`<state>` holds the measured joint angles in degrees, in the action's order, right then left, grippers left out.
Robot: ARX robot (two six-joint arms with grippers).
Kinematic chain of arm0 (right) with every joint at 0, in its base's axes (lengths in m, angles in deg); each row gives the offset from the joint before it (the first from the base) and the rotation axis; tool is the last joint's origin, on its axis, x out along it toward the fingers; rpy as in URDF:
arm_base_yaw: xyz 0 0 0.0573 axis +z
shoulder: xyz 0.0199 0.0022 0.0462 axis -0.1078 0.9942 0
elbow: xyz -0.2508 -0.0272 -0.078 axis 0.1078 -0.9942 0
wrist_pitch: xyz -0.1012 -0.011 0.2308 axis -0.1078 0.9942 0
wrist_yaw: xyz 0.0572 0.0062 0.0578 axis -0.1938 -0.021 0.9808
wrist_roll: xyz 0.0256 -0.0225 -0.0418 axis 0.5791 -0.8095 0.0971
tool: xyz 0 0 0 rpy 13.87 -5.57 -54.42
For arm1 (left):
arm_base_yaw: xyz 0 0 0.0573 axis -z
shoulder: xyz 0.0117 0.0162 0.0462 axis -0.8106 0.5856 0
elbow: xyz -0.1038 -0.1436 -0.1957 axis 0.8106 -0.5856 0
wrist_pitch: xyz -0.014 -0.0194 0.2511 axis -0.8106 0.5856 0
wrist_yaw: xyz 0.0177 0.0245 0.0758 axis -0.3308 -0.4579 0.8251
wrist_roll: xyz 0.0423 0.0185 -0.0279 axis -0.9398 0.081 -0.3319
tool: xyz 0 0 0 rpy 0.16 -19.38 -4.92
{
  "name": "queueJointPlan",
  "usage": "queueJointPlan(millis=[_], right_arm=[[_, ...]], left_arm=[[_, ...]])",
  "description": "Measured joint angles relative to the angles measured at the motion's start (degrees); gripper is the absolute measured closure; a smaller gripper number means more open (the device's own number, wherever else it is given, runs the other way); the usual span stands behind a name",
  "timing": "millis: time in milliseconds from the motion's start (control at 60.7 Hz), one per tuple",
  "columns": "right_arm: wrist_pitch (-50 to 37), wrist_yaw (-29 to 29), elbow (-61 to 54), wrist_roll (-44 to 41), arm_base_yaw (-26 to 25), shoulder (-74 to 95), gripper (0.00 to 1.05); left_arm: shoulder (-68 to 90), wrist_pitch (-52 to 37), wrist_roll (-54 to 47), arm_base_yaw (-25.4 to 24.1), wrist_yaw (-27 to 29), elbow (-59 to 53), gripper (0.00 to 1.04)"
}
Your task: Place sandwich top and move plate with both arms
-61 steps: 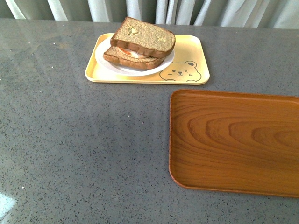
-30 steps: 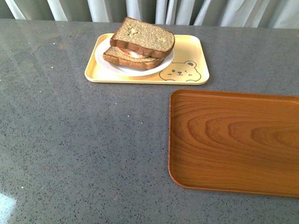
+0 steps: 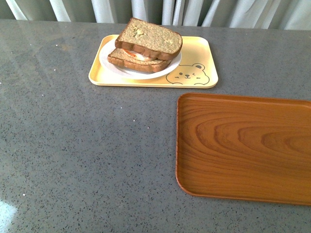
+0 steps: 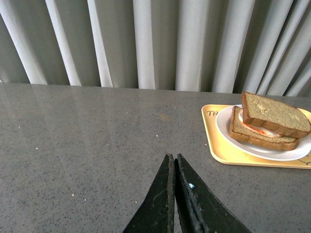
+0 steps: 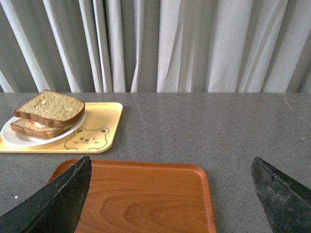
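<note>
The sandwich top (image 3: pixel 148 38), a speckled tan slice with a brown crust, lies tilted on a lower slice with egg filling. Both sit on the round white plate (image 3: pixel 106 62). The sandwich top also shows in the left wrist view (image 4: pixel 274 114) and the right wrist view (image 5: pixel 50 107), as does the plate (image 4: pixel 223 124) (image 5: pixel 9 136). Neither arm shows in the front view. My left gripper (image 4: pixel 173 159) is shut and empty, over bare counter, well short of the plate. My right gripper (image 5: pixel 171 167) is wide open and empty, above the wooden tray.
The plate rests on a pale yellow bear tray (image 3: pixel 194 73) at the back of the grey counter (image 3: pixel 82 145). A brown wooden tray (image 3: pixel 243 145) lies at the front right, also in the right wrist view (image 5: pixel 146 204). White curtains (image 5: pixel 170 43) hang behind the counter.
</note>
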<state>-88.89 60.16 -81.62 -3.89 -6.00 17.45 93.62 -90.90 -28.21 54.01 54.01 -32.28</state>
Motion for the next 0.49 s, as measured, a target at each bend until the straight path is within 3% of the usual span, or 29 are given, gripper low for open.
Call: queueJointPlan(millis=[494], right_arm=[[0.0,0.0,0.0,0.0,0.0,0.0,0.09]], left_arm=[[-18.4,16.5,0.0,0.0,0.0,-0.7,1.03]])
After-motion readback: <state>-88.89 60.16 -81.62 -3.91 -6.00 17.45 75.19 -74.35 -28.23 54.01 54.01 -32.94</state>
